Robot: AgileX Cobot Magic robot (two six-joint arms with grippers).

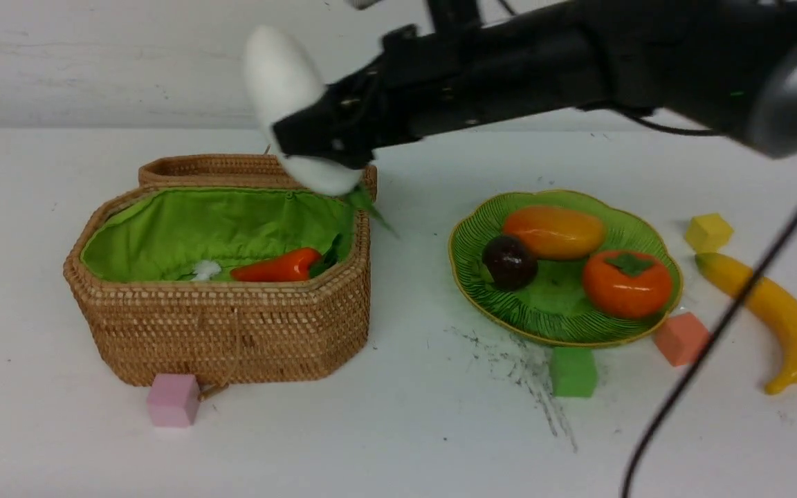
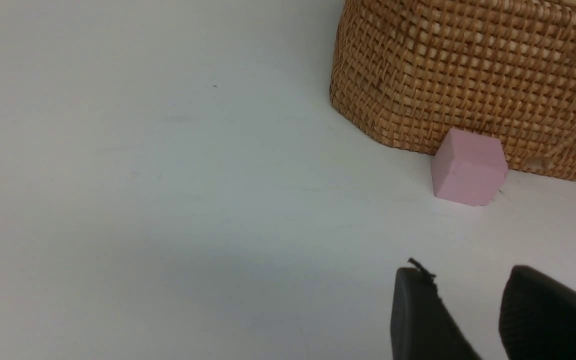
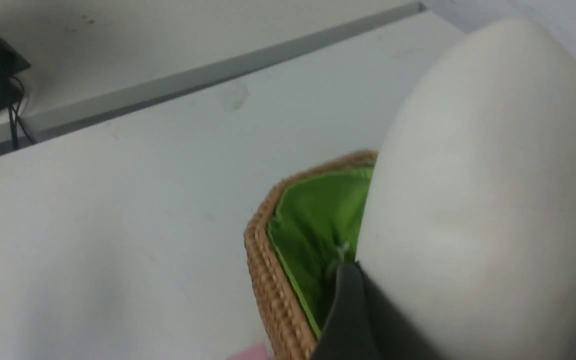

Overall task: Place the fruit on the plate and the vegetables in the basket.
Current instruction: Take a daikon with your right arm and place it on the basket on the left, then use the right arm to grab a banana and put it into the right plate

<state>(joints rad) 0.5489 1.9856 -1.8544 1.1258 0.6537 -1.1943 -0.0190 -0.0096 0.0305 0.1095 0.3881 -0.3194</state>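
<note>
Wicker, brown and tightly woven, makes up the octagonal basket [image 1: 218, 332] that sits on the left half of the white table [image 1: 398, 429], its hinged lid [image 1: 212, 169] thrown back behind it and its bright green cloth lining [image 1: 218, 228] exposed. Inside, against the near wall, lies the slim red-orange vegetable [image 1: 277, 267] with its dark leaves toward the right corner. Above the basket's far right corner the right gripper [image 1: 315, 142] clamps the fat white vegetable [image 1: 286, 90], jaws set wide around its body; the white end points up and away, the green leafy top [image 1: 369, 204] hangs down just past the rim. In the right wrist view the white vegetable [image 3: 483, 200] fills the right third or so of the picture, one dark finger [image 3: 348, 320] pressed against its side, with a corner of the basket [image 3: 268, 280] below. To the right, well apart from the basket, stands the green plate [image 1: 557, 321], carrying the mango [image 1: 555, 232], the mangosteen [image 1: 509, 261] and the persimmon [image 1: 627, 283]. The banana [image 1: 768, 315] lies on the table just right of the plate. Small cubes lie around: a pink cube [image 1: 173, 400] touching the basket's front, a green cube [image 1: 573, 371] and a salmon cube [image 1: 681, 338] at the plate's near edge, a yellow cube [image 1: 708, 232] near the banana's far tip. The left gripper [image 2: 473, 310] shows only in its wrist view, low over bare table near the pink cube [image 2: 468, 167]; its jaws stand part-way apart with nothing between them.
</note>
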